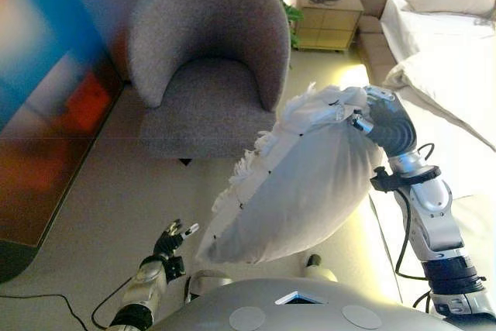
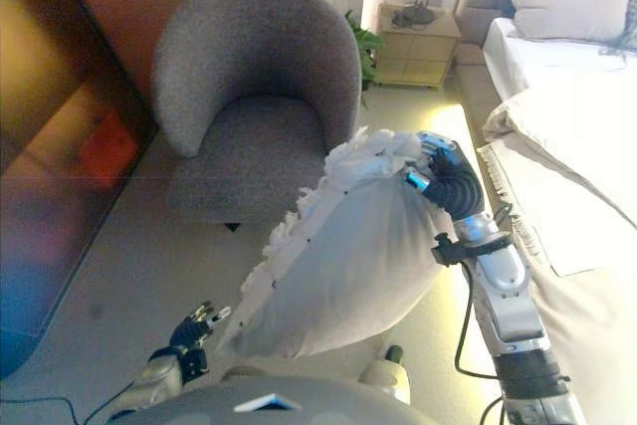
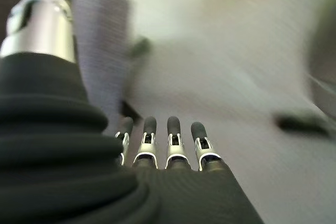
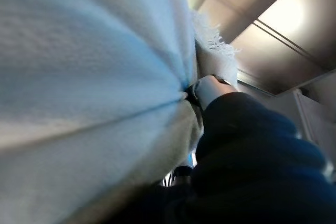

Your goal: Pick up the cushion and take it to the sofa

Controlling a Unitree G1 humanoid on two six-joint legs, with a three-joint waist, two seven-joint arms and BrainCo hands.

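Observation:
A white cushion with a fringed edge hangs in the air in front of me, its top corner bunched in my right hand, whose fingers are curled on the cloth. The right wrist view shows the cushion gathered tight against that hand. A grey round-backed sofa chair stands on the floor just beyond the cushion, its seat bare. My left hand hangs low at the lower left with straight fingers and holds nothing.
A bed with white bedding and a pillow lies at the right. A wooden nightstand and a green plant stand behind the chair. A dark wall panel runs along the left. Beige floor lies between.

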